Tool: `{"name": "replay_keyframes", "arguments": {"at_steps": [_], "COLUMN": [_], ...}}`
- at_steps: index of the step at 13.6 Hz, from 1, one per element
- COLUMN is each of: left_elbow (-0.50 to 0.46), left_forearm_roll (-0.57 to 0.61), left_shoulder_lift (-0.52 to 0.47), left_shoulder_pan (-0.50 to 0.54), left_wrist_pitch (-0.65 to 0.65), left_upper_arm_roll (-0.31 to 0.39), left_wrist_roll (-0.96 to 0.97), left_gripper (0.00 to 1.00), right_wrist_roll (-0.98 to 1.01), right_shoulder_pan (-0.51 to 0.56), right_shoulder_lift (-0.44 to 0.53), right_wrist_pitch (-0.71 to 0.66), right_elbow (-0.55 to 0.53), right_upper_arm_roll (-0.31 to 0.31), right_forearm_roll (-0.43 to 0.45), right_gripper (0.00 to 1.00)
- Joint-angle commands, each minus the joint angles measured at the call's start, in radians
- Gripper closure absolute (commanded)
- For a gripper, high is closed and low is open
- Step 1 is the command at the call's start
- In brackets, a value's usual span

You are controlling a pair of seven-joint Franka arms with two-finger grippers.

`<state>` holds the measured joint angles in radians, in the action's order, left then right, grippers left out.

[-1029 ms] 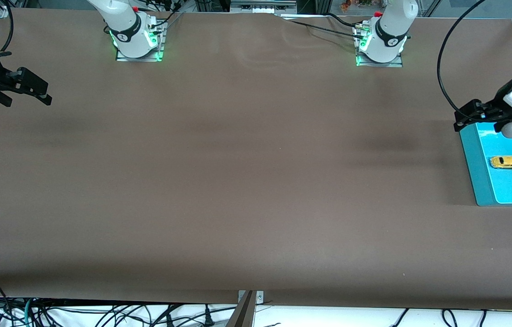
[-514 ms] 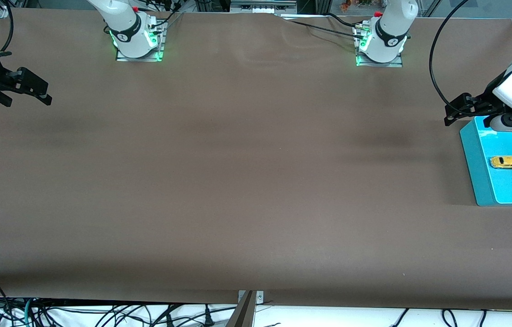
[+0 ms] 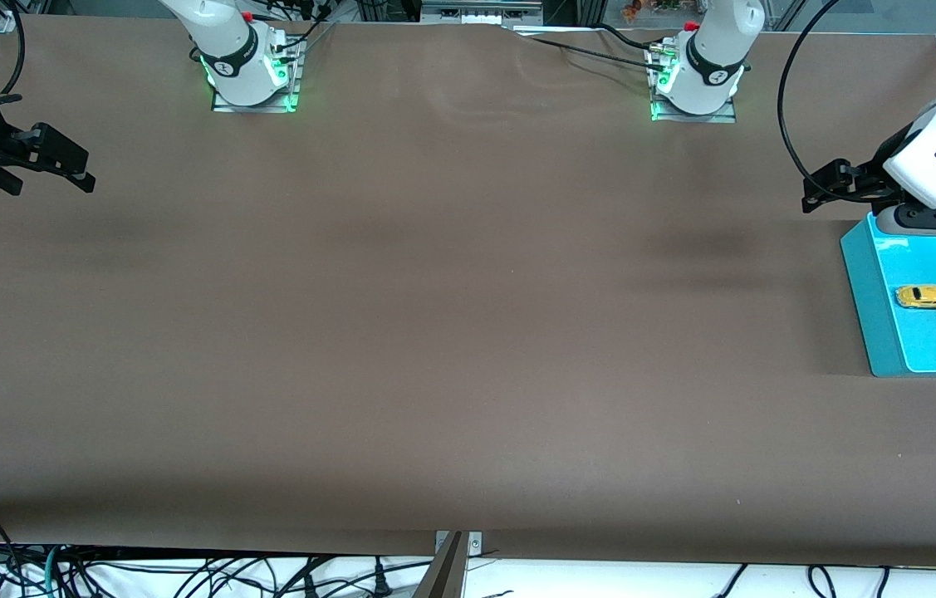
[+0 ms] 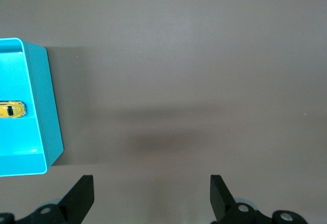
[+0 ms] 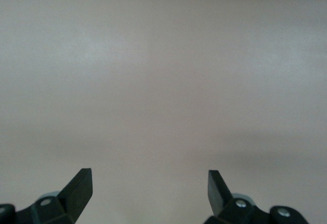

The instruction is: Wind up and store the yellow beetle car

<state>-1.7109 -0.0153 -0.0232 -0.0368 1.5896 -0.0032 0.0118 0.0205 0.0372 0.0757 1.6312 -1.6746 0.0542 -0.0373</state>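
Now the shallow turquoise plastic tray [image 3: 874,307] sits at the left arm's end of the brown table [image 3: 434,332], and inside it lies the tiny bright-yellow beetle car [image 3: 924,297] with dark windows, resting on the tray floor near the wall that faces the table's middle. Nothing else shows in the tray. In the left wrist view the same tray [image 4: 48,106] appears with the car [image 4: 11,110] inside it.

The left gripper [image 3: 825,184] hangs empty over bare table just beside the tray's corner nearest the robot bases, its black fingers [image 4: 82,196] spread wide apart. The right gripper [image 3: 52,170] waits over the right arm's end of the table, fingers [image 5: 79,188] likewise spread, holding nothing.

Compared with a second ago, the left gripper has drawn off the tray toward the bases; then it hung over the tray's corner. The car, the tray and the right gripper have not shifted.
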Motion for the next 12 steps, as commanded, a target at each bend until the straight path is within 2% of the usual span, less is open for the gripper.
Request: {"name": "replay_keyframes", "arguments": {"at_steps": [1, 12], "left_elbow": [-0.015, -0.016], "left_forearm_roll": [-0.049, -0.034], "left_shoulder_lift": [-0.026, -0.026], "left_shoulder_pan": [-0.011, -0.006], "left_wrist_pitch": [0.004, 0.012], "left_upper_arm_roll": [0.014, 0.015], "left_wrist_roll": [-0.009, -0.012], "left_gripper": [0.00, 0.00], "right_wrist_roll": [-0.005, -0.007], "right_shoulder_pan": [-0.002, -0.002], "right_shoulder_lift": [0.002, 0.004], "right_wrist_pitch": [-0.014, -0.024], "right_elbow": [0.013, 0.015], "right_upper_arm_roll": [-0.001, -0.004], "right_forearm_roll": [0.000, -0.003], "right_gripper": [0.00, 0.00]}}
